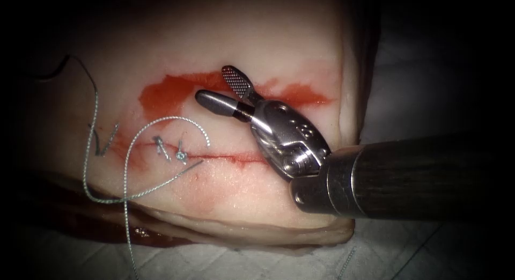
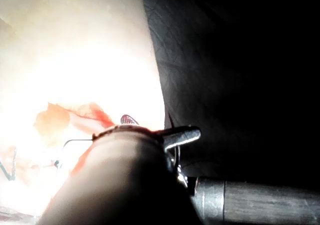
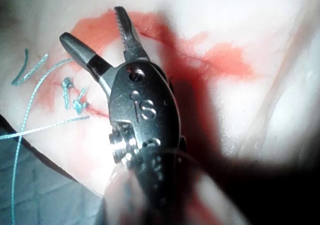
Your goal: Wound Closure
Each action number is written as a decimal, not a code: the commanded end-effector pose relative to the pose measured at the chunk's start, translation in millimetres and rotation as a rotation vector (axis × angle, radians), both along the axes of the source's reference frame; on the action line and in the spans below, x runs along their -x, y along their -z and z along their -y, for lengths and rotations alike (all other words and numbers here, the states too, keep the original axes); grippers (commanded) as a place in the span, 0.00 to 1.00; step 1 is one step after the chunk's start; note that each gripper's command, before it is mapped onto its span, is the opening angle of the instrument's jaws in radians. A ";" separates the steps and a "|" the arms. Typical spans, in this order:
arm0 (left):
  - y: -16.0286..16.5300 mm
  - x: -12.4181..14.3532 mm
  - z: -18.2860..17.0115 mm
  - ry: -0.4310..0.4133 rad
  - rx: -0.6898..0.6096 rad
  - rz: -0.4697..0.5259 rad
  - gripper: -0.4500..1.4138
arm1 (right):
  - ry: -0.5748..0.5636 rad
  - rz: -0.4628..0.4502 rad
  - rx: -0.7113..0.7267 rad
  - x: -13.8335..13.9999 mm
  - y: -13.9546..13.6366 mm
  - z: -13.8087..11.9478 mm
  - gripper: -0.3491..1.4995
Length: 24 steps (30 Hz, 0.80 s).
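Right tool (image 1: pixel 225 92) sits over the tissue (image 1: pixel 257 38) above the cut (image 1: pixel 236 157) – fingers spread wide, holding nothing, one serrated face up. Thread (image 1: pixel 126 167) loops from knotted stitches (image 1: pixel 170 150) on the cut's left part and trails off the near edge. Right wrist view shows the same parted fingers (image 3: pixel 75 47), stitches (image 3: pixel 72 97) beside them. Left wrist view adds a close shaft – the left tool's fingers can't be made out. Needle can't be made out. Red fluid (image 1: pixel 161 95) stains the tissue above the cut.
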State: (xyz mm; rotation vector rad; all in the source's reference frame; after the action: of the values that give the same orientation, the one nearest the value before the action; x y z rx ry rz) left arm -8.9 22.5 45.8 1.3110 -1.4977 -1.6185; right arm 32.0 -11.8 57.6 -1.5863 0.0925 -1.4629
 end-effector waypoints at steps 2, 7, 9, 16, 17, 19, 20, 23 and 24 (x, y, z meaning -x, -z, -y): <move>-0.3 0.8 -0.1 -0.003 -0.006 0.011 0.00 | 0.035 0.000 0.038 -1.1 -0.6 0.0 0.61; -0.3 1.2 -0.1 -0.016 -0.022 0.030 0.00 | 0.290 0.018 0.127 -2.4 -1.1 -0.5 0.02; -0.3 1.2 -0.1 -0.016 -0.022 0.031 0.00 | 0.328 0.025 0.147 -2.5 -1.2 -0.6 0.00; -0.5 1.5 -0.7 -0.031 -0.019 0.058 0.00 | 0.660 0.111 0.361 -4.2 -1.7 0.2 0.00; -0.5 1.5 -1.2 -0.021 -0.005 0.073 0.00 | 0.754 0.086 0.396 -5.2 -1.9 1.0 0.00; -0.5 1.4 -1.8 -0.001 0.017 0.101 0.00 | 0.813 0.059 0.405 -6.0 -1.8 1.8 0.00; -0.5 1.4 -1.8 -0.001 0.017 0.101 0.00 | 0.813 0.059 0.405 -6.0 -1.8 1.8 0.00; -0.3 1.2 -2.7 0.024 0.035 0.129 0.00 | 0.870 0.036 0.429 -7.3 -1.6 2.9 0.00; -0.2 1.1 -3.0 0.028 0.045 0.129 0.00 | 0.884 0.025 0.435 -7.6 -1.5 3.2 0.00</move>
State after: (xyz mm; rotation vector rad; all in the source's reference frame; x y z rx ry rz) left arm -9.3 25.7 45.4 1.3957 -1.6290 -1.5297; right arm 39.0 -15.3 58.8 -2.0034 0.5733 -2.3037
